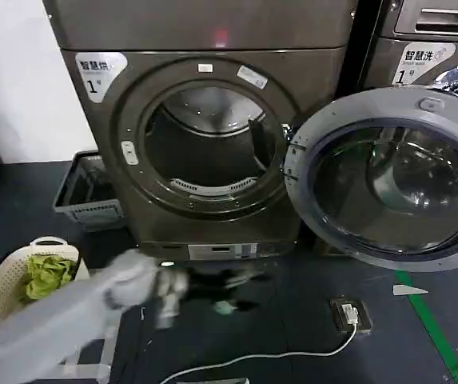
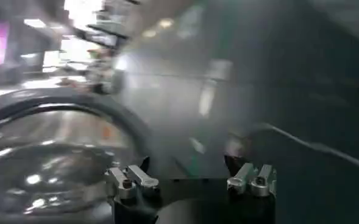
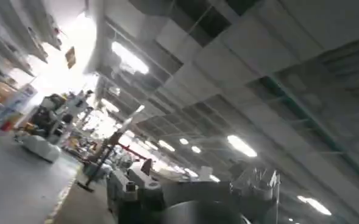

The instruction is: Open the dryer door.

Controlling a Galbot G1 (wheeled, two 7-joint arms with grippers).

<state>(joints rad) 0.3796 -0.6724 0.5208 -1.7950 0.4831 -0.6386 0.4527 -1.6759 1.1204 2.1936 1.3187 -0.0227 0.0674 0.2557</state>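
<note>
Here we list: dryer door (image 1: 388, 180) swung fully open to the right of the drum opening (image 1: 209, 144); left gripper (image 1: 213, 292) low near the floor, jaws apart, holding nothing.

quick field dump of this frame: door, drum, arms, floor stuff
door: round glass-windowed grey dryer door, swung fully open to the right
drum: dark metal drum opening, nothing visible inside
left arm: white left gripper low before the dryer, jaws open, holding nothing
right arm: right gripper pointing at the ceiling
floor: cream laundry basket with green cloth; grey crate
</note>
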